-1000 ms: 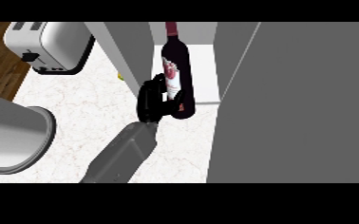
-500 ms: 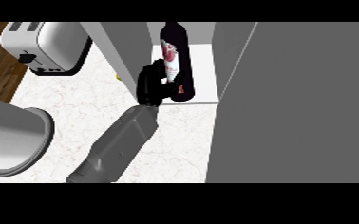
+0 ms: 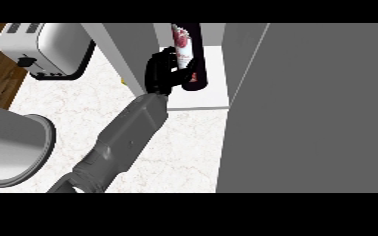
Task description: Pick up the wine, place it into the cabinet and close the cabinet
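A dark wine bottle (image 3: 185, 50) with a red and white label stands tilted inside the open cabinet, its base on the white cabinet floor (image 3: 214, 87). My left hand (image 3: 162, 72) is curled round the bottle's lower part from the left, and the grey forearm runs down to the lower left. The cabinet's grey door (image 3: 303, 110) stands open at the right and fills that side of the view. The bottle's top is cut off by the view's upper edge. My right hand does not show.
A silver toaster (image 3: 48, 47) sits at the upper left on the white marble counter (image 3: 184, 145). A large grey round vessel (image 3: 18, 150) lies at the left edge. The cabinet's grey left panel (image 3: 122, 55) stands just left of my hand.
My left hand has carried the bottle farther away from me, over the cabinet's front edge and deeper onto its white floor. The forearm has stretched out after it.
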You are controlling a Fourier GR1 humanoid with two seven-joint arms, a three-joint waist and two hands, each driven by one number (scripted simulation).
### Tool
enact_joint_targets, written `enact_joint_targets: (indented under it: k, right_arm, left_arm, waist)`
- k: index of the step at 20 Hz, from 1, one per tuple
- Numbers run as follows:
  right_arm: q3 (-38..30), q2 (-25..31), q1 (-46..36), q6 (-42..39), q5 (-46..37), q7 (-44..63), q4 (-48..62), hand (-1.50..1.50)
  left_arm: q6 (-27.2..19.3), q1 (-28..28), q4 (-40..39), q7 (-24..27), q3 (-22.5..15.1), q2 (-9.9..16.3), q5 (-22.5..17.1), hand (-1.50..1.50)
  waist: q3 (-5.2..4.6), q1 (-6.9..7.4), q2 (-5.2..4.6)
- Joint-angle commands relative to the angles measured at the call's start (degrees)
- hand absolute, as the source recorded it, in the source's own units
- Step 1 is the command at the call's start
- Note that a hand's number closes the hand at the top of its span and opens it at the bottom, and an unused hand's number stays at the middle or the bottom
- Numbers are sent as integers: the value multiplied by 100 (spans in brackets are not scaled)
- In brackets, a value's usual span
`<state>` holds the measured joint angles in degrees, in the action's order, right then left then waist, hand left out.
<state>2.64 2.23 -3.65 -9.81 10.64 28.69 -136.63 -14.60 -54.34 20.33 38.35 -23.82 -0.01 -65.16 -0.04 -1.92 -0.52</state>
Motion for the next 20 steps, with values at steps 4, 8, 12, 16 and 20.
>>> enact_joint_targets:
  k: [4,8,12,16,20]
  right_arm:
    - [71,-59,33,-28,-128,-225,85,-150]
    - [103,10,85,-301,148,-378,284,-150]
    - [223,-98,-86,-162,-47,-390,345,-150]
    - [338,-201,-247,-43,-252,-439,453,-150]
    - [89,-74,-193,-201,43,-537,479,-150]
  left_arm:
    - [-78,-742,-759,-542,117,1,-89,150]
    - [-156,-576,-630,-291,-18,1,-292,150]
    - [-305,-566,-440,-262,-73,1,-428,150]
    - [-199,-462,-409,-296,-270,1,-478,150]
    - [-414,-403,-279,-263,-468,1,-680,150]
  waist:
    - [-1,-118,-41]
    - [-2,-378,-105]
    - [-3,-292,-67]
    - [-4,-323,-75]
    - [1,-463,-100]
